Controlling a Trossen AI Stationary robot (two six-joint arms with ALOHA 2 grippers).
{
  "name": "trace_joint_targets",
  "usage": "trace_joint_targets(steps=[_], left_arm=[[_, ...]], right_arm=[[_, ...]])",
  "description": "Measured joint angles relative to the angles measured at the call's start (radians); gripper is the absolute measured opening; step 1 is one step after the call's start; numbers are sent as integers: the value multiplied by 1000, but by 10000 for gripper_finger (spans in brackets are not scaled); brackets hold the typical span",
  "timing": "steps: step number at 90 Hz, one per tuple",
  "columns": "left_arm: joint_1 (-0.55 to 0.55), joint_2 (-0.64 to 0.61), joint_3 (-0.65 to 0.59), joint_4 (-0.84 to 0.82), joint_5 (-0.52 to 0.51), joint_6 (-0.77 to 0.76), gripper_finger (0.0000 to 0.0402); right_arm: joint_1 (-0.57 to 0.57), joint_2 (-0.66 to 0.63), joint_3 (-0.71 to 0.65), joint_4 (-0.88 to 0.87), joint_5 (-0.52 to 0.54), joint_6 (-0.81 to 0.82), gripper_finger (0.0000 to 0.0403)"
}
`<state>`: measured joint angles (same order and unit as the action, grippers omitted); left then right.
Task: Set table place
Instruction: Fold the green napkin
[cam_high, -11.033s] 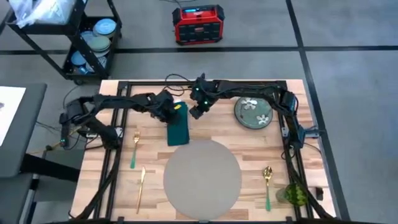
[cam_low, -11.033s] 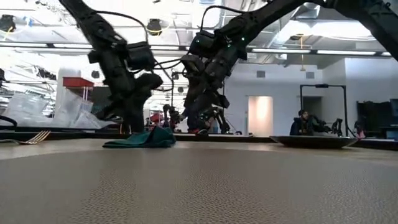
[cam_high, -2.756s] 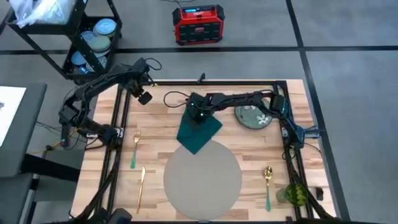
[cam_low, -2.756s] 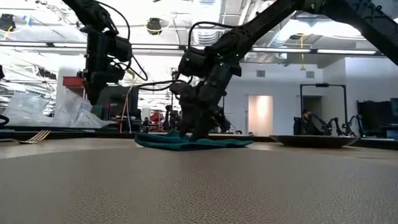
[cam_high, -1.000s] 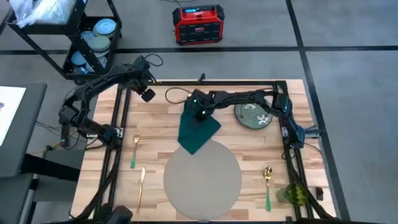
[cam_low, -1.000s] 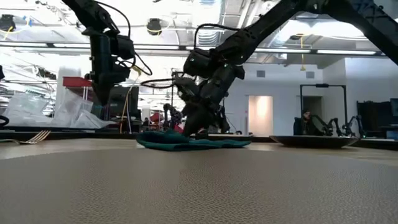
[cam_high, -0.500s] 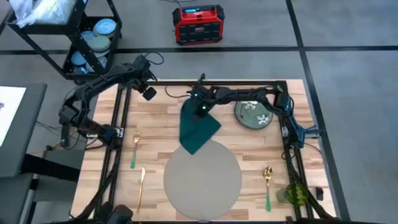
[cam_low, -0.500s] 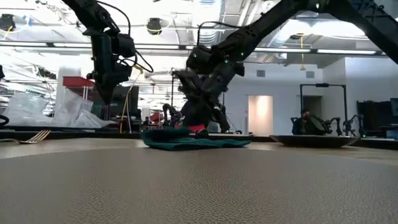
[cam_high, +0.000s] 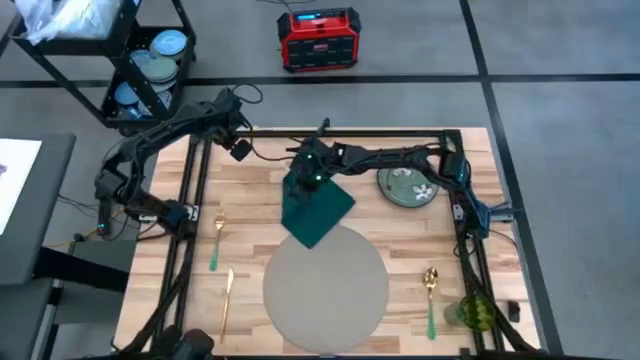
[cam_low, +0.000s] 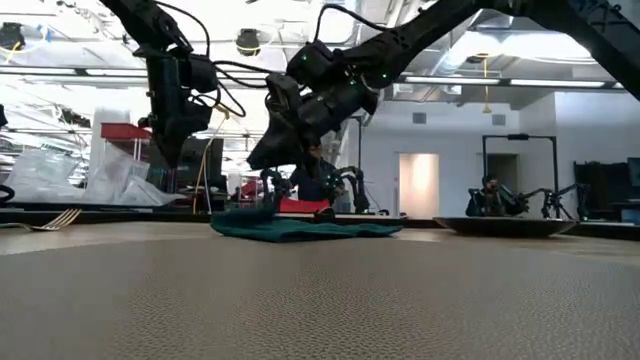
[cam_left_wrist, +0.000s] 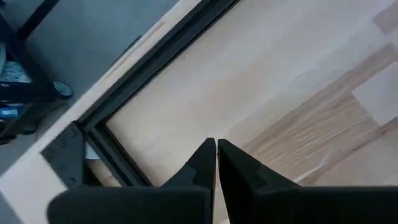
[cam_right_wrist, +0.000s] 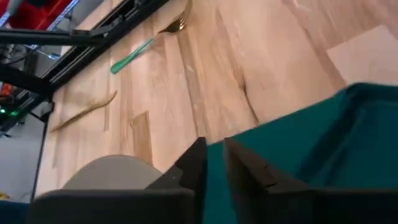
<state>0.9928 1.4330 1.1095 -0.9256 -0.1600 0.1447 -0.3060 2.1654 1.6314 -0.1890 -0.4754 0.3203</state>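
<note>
A dark green napkin (cam_high: 320, 212) lies flat on the table (cam_high: 255, 205), its near corner over the far rim of the round grey placemat (cam_high: 325, 285). My right gripper (cam_high: 300, 183) hangs above the napkin's far left part, clear of it in the low view (cam_low: 262, 160). Its fingers stand a narrow gap apart with the napkin (cam_right_wrist: 298, 155) showing beyond them. My left gripper (cam_high: 238, 152) waits, shut on nothing, raised over the table's far left corner.
A flowered plate (cam_high: 408, 184) sits at the far right. A green-handled fork (cam_high: 215, 240) and a gold knife (cam_high: 227, 300) lie left of the placemat. A spoon (cam_high: 430, 292) and a green glass (cam_high: 475, 313) are to its right. A cart of dishes (cam_high: 150, 65) stands beyond the table's far left corner.
My right gripper has risen off the napkin and moved toward the table's left edge. It now hangs clear above the cloth. The napkin stays flat on the table, its left edge slid slightly left.
</note>
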Motion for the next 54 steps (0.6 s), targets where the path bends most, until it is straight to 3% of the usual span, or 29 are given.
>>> trace_joint_targets(steps=[15,26,36,54], left_arm=[[0,0,0,-2,24,-33,0],[-8,0,0,-15,44,-98,0],[-24,0,0,-36,94,-127,0],[-43,0,0,-53,98,-112,0]], right_arm=[[-16,0,0,-13,39,44,137],[-13,0,-1,-184,38,92,167],[29,25,-37,-191,43,61,177],[61,82,-48,-106,11,151,173]])
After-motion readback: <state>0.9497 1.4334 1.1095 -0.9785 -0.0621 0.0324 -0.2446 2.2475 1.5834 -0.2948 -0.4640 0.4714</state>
